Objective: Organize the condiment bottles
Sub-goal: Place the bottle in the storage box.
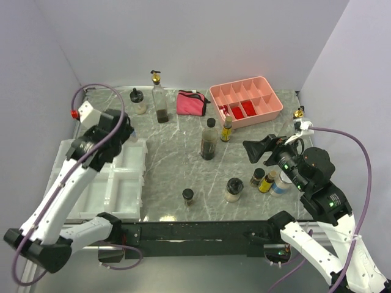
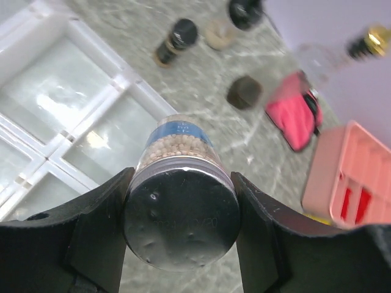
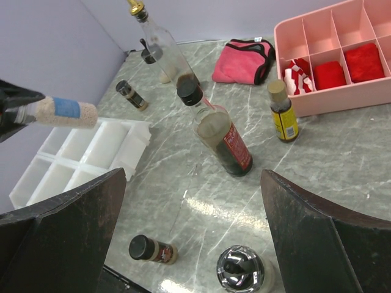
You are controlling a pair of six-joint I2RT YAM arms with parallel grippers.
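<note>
Now the left gripper [image 2: 180, 210] clamps the silver-lidded jar [image 2: 178, 141], its long axis aimed at the white tray [image 2: 61, 82] at frame left; the right gripper [image 3: 192, 210] gapes empty.

Grey marble-patterned table [image 1: 177, 152] with white veining, enclosed by 3 plain lavender walls [image 1: 183, 36]: 1 behind the table, 1 at each side. A black rail [image 1: 201, 232] runs along the table's near edge. Light glares softly off the tabletop.
</note>
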